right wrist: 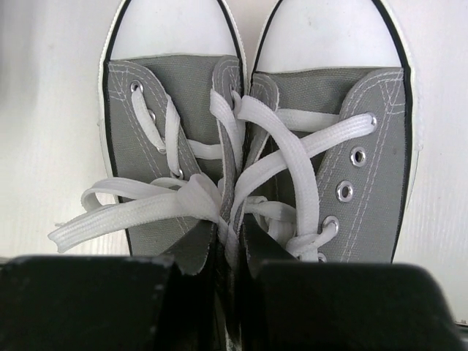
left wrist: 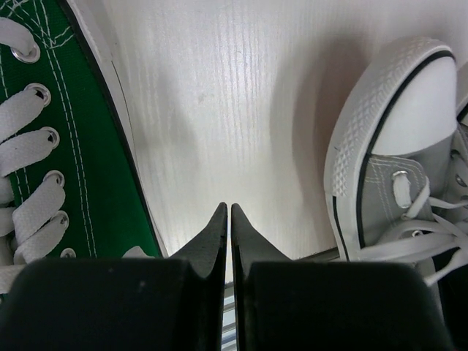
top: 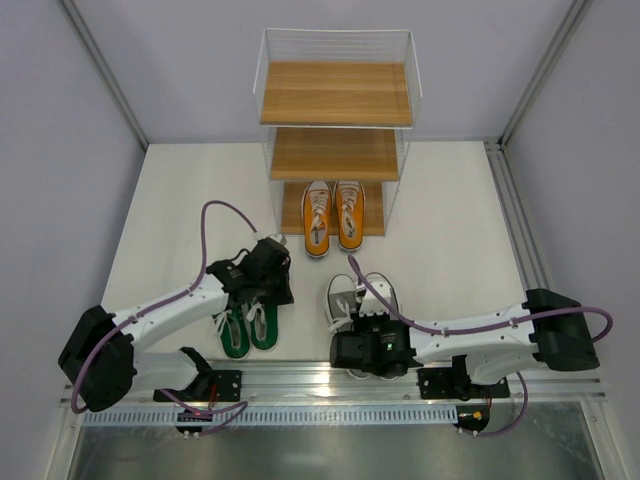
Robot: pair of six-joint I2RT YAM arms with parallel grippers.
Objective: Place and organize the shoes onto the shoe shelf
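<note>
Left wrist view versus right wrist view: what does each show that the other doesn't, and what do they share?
Only the left wrist view: the green shoe at its left edge, and the left gripper shut on nothing over the bare table. Only the right wrist view: the grey shoes as a pair, side by side with white laces, and the right gripper closed on their inner edges where they meet. Both: the table and the grey shoes, though the left wrist view catches only one toe end.
</note>
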